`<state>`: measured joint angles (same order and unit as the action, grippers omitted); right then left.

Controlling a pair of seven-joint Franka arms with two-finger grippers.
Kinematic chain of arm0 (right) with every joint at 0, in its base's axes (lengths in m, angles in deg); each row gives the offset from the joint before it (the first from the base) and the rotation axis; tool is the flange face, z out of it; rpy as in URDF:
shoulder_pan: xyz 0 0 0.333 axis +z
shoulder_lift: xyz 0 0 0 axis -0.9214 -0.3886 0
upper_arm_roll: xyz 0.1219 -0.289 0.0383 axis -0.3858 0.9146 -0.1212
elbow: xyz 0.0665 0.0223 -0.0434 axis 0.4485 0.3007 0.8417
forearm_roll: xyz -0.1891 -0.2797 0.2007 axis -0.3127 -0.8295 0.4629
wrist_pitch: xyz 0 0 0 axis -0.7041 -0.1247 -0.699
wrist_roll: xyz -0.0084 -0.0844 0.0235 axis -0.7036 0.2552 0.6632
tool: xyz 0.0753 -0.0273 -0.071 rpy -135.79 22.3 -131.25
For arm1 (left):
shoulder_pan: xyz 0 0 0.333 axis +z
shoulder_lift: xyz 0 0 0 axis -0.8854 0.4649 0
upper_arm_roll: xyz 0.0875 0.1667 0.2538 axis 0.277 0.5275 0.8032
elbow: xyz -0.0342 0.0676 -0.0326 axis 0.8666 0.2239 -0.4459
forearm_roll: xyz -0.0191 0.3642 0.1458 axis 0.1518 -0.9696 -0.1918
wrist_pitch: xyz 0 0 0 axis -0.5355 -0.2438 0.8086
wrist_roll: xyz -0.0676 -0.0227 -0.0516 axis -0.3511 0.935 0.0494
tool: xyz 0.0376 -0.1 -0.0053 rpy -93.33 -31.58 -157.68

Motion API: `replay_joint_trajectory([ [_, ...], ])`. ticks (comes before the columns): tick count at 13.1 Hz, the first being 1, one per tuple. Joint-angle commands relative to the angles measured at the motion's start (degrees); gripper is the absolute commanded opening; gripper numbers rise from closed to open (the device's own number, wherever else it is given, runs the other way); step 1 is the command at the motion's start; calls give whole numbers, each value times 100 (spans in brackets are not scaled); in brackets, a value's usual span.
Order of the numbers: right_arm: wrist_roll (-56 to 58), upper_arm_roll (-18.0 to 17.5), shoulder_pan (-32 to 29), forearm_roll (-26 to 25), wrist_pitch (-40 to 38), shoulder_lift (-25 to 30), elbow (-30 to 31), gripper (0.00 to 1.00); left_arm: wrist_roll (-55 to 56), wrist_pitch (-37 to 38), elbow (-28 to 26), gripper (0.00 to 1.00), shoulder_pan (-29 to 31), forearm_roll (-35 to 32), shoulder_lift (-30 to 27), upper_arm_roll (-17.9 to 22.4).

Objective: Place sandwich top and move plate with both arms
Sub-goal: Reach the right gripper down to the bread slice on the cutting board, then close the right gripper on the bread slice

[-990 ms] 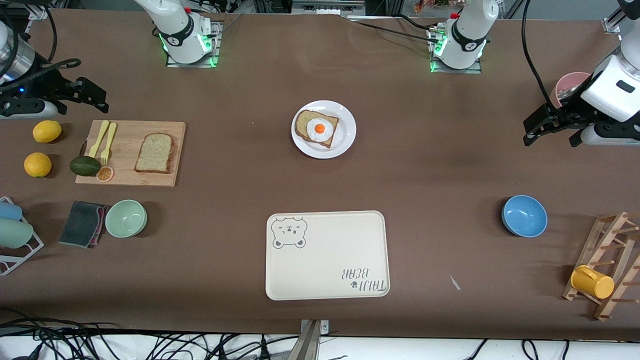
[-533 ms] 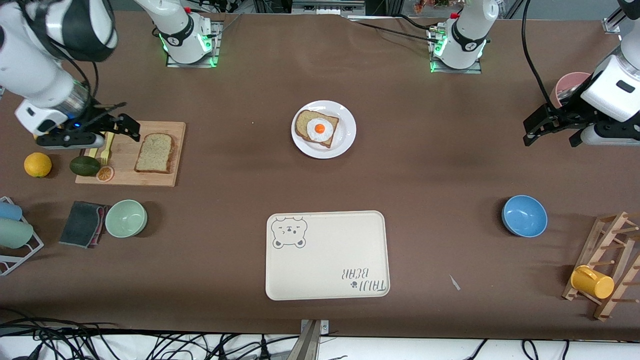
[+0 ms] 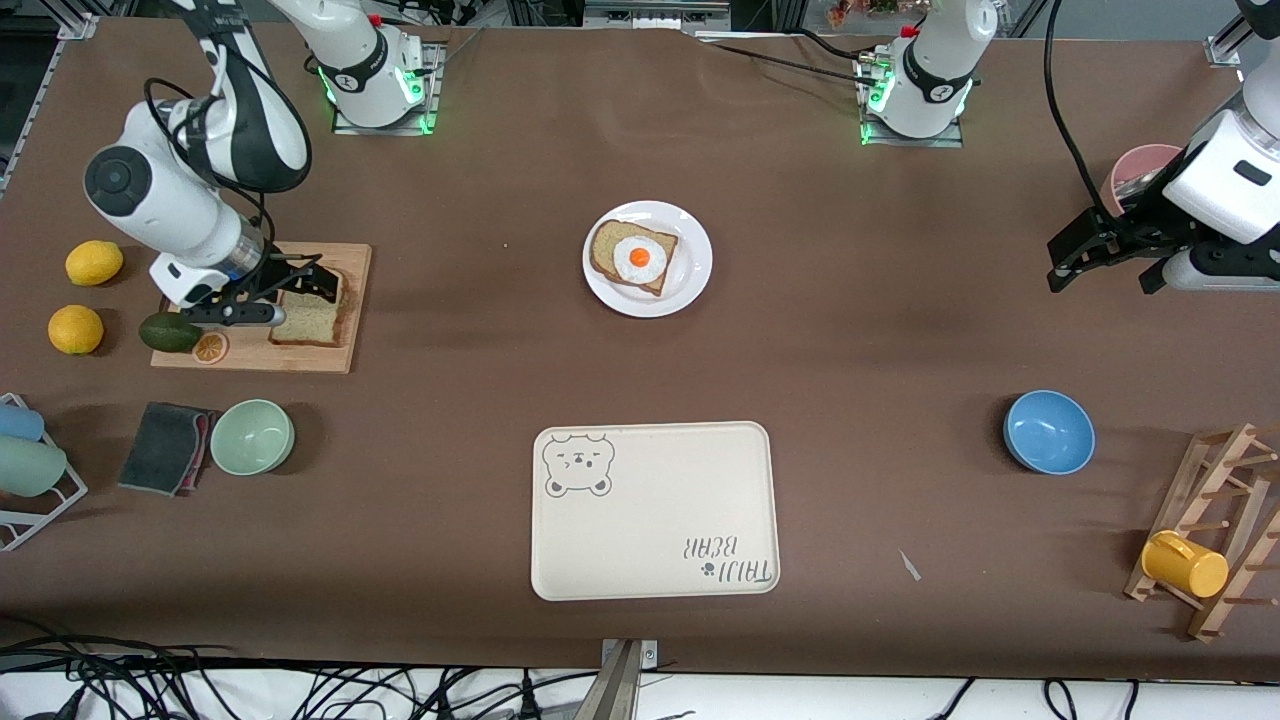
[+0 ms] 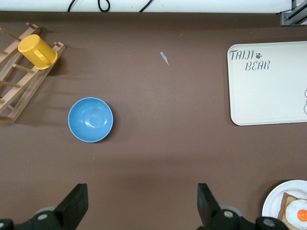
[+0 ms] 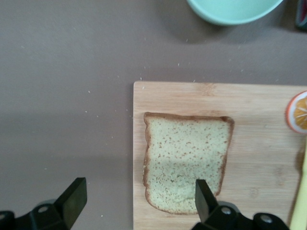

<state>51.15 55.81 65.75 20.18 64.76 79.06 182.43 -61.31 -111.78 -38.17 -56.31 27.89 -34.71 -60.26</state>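
One sandwich top [image 3: 312,312] and one plate [image 3: 647,259] are lying apart. The right end effector [image 3: 300,285] is hovering over the bread, seemingly clear of it, fingers spread, empty. The left end effector [image 3: 1085,258] is waiting open, empty.

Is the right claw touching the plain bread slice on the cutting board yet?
Cannot tell. The right wrist view shows the open right claw over the sandwich top, one finger overlapping the slice; no view shows contact or a gap.

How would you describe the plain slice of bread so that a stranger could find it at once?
Look at the wooden cutting board toward the right arm's end of the table; the bread slice lies flat on it, under the open right gripper. Unlike the darker slice on the white plate, it is light tan, speckled, and carries no fried egg.
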Motion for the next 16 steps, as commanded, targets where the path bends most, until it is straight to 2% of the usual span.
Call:
replay_joint_trajectory([
  [1,-81,-11,-29,2,526,-452,11,100,-37,134,136,100,-1,91,8,-32],
  [2,-107,-11,-20,2,747,-654,11,99,-28,134,136,100,-18,82,8,-59],
  [4,-247,-11,-20,10,959,-936,11,79,-37,134,284,100,-27,126,16,-41],
  [5,-283,-2,-20,10,995,-1042,-6,74,-80,134,302,100,-36,117,43,-33],
  [8,-825,-11,-11,-24,952,-1061,-15,71,-72,134,303,100,-36,117,52,-15],
  [11,-916,-19,-11,-60,934,-1069,-6,62,-54,134,311,100,-36,117,43,-24],
  [13,-925,-11,-11,-104,934,-1104,11,46,-54,134,311,100,-45,109,43,-32],
  [16,-933,7,-20,-112,934,-1175,11,40,-37,142,311,100,-45,135,43,-32],
])
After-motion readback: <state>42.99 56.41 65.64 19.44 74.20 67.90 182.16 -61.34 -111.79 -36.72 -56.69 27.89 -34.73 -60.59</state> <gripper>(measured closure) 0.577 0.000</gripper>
